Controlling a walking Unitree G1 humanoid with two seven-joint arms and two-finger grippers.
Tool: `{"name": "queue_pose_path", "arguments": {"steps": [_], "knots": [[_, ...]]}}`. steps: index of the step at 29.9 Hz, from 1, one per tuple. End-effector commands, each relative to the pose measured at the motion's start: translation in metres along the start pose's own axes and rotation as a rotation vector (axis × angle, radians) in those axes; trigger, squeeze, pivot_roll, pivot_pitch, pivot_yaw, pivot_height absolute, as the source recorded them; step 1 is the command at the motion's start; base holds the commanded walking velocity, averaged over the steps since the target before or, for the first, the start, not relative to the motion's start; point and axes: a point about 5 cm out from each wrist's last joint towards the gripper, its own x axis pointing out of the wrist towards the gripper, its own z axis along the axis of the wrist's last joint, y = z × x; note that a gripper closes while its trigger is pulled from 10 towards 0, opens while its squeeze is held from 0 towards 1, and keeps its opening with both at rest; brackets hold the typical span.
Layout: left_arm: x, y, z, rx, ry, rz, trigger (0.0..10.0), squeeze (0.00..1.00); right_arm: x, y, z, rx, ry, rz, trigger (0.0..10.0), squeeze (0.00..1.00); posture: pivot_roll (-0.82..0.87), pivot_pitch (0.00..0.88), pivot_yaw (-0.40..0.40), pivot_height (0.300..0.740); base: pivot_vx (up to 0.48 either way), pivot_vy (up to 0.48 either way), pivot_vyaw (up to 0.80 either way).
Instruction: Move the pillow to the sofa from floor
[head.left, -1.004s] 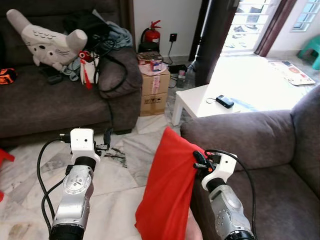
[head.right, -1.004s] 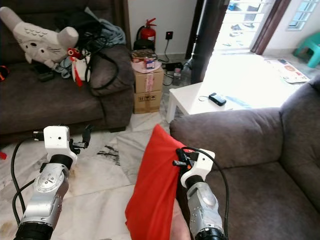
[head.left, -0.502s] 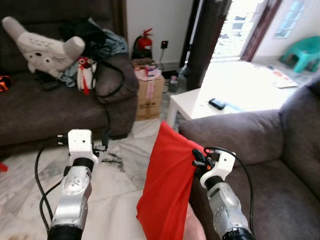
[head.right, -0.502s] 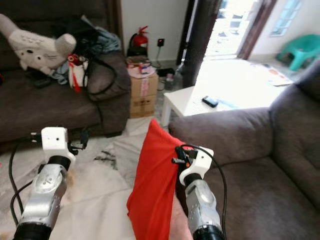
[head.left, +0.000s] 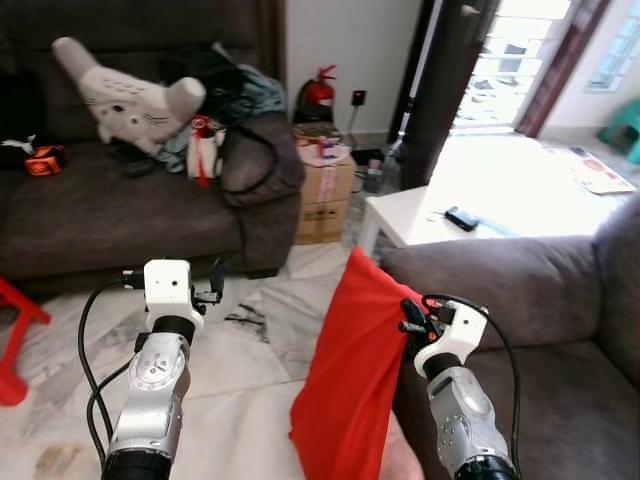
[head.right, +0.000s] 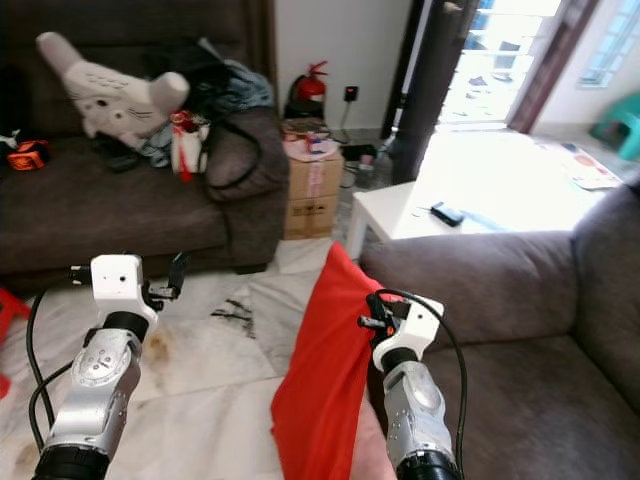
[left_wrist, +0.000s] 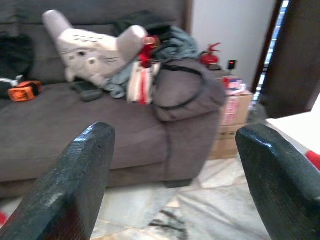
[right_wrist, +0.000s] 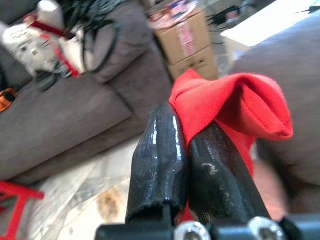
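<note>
A living room with a pale marble floor (head.left: 250, 400) lies between two dark brown sofas. The far sofa (head.left: 110, 205) is piled with a grey plush toy (head.left: 130, 95), clothes and cables, while the near sofa (head.left: 520, 290) on the robot's right has a bare armrest and seat. Beyond it stand a white low table (head.left: 430, 215) holding a small dark device, a cardboard box (head.left: 325, 195) and a red fire extinguisher (head.left: 320, 92) by the wall. Open floor stretches ahead of the left arm.

The red pillow (head.left: 355, 370) hangs off the floor, just beside the near sofa's armrest end, held by its upper edge. The right gripper (right_wrist: 192, 165) has its fingers pressed together on a fold of the red cloth, seen close in the right wrist view. The left gripper (left_wrist: 175, 175) hovers over the floor, fingers wide apart, facing the far sofa.
</note>
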Motion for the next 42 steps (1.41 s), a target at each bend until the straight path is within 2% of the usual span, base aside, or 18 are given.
{"name": "queue_pose_path", "arguments": {"steps": [1,12,19,42], "knots": [[0.0009,-0.0015,-0.0007,-0.014,0.008,-0.007,10.0,0.0,0.0089,0.0057,0.0258,-0.027,-0.122,0.026,10.0,0.0,0.14,0.0,-0.102,0.74,0.0,0.454,0.0],[0.0002,-0.0015,-0.0016,-0.013,0.01,-0.007,10.0,0.0,0.0085,0.004,0.0245,-0.033,-0.117,0.017,10.0,0.0,0.13,0.0,-0.103,0.74,0.0,0.464,0.0],[0.0003,-0.0025,-0.0016,-0.014,0.007,-0.008,10.0,0.0,0.0091,0.0024,0.0239,-0.038,-0.107,0.011,10.0,0.0,0.13,0.0,-0.105,0.74,0.0,0.413,-0.79],[0.0004,-0.0046,-0.0012,-0.013,0.0,-0.014,10.0,0.0,0.0097,-0.0009,0.023,-0.046,-0.1,-0.014,10.0,0.0,0.13,0.0,-0.107,0.74,0.0,0.0,-0.78]]}}
